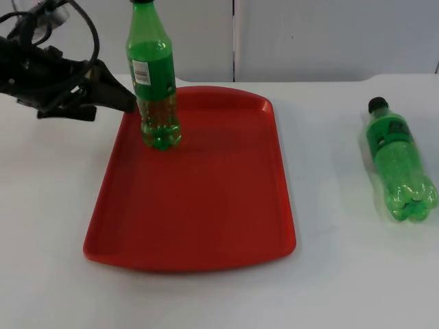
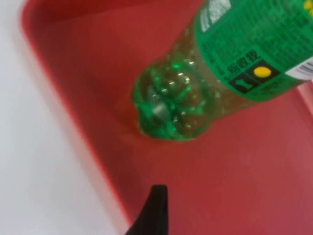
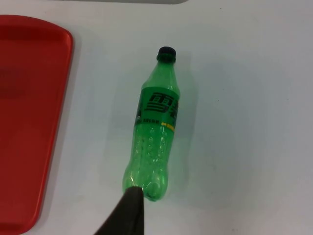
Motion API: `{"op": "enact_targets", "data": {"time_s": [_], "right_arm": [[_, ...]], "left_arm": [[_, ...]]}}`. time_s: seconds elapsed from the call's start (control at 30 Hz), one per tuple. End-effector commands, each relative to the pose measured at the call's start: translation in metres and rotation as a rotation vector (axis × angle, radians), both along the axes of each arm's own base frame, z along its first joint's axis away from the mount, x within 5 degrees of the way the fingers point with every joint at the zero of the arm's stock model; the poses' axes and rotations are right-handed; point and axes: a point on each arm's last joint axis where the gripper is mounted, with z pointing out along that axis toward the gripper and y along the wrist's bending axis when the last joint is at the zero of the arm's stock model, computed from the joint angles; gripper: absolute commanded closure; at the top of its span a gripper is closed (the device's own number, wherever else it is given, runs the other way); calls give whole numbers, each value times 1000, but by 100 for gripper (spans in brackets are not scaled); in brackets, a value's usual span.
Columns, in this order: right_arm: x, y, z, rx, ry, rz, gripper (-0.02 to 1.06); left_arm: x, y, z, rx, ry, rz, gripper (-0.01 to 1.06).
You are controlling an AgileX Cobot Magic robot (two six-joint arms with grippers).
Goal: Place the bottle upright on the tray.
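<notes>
Hovering at the red tray's point(image 1: 199, 205) far left corner, the left claw point(image 1: 127, 101) sits just beside the standing bottle point(image 1: 153, 82); its fingers look parted and off the plastic, though I cannot tell for sure. That ribbed green bottle stands upright on the smooth tray. A second bottle point(image 1: 398, 161) lies flat on the white table point(image 1: 343, 288), cap away, nearer the right arm.

Lighting bright and even from overhead, bench point(image 1: 329, 288) near blown-out white. Soft short shadows under the tray point(image 1: 199, 260) rim and beside the lying bottle point(image 1: 400, 161). Left wrist view is soft: upright bottle point(image 2: 195, 93) close up, label text smeared, specular glints on its base. Right wrist view crisp, black fingertip point(image 3: 128, 215) blurred.
</notes>
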Motion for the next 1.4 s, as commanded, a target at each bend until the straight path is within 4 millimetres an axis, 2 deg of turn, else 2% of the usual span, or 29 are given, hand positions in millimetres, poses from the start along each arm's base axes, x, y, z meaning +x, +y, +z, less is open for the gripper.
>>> {"op": "enact_targets", "data": {"time_s": [0.0, 0.2, 0.3, 0.33, 0.43, 0.47, 0.57, 0.63, 0.77, 0.8, 0.93, 0.97, 1.1, 1.17, 1.2, 1.33, 1.37], "right_arm": [[-1, -1, 0, -16, 4, 6, 0], [-1, -1, 0, -16, 4, 6, 0], [-1, -1, 0, -16, 4, 6, 0], [-1, -1, 0, -16, 4, 6, 0], [-1, -1, 0, -16, 4, 6, 0], [-1, -1, 0, -16, 4, 6, 0], [-1, -1, 0, -16, 4, 6, 0], [-1, -1, 0, -16, 4, 6, 0], [-1, -1, 0, -16, 4, 6, 0], [-1, -1, 0, -16, 4, 6, 0], [-1, -1, 0, -14, 3, 6, 0], [-1, -1, 0, -14, 3, 6, 0], [-1, -1, 0, -14, 3, 6, 0], [-1, -1, 0, -14, 3, 6, 0], [-1, -1, 0, -14, 3, 6, 0], [-1, -1, 0, -14, 3, 6, 0], [-1, -1, 0, -14, 3, 6, 0]], "left_arm": [[-7, 1, 11, 26, -2, 59, 20], [-27, 9, 29, 75, -1, 212, 20], [-41, 13, 46, 86, -17, 300, 20], [-41, 13, 46, 86, -17, 300, 20], [-60, 17, 70, 120, -66, 366, 20], [-60, 17, 70, 120, -66, 366, 20], [-84, 20, 98, 165, -104, 407, 20], [-91, 20, 104, 170, -107, 420, 20], [-121, 24, 135, 225, -145, 465, 20], [-121, 24, 135, 225, -145, 465, 20], [-156, 30, 169, 326, -187, 521, 20], [-156, 30, 169, 326, -187, 521, 20], [-190, 36, 196, 406, -240, 572, 20], [-203, 37, 204, 427, -256, 595, 20], [-203, 37, 204, 427, -256, 595, 20], [-246, 40, 230, 459, -345, 658, 20], [-246, 40, 230, 459, -345, 658, 20]]}}
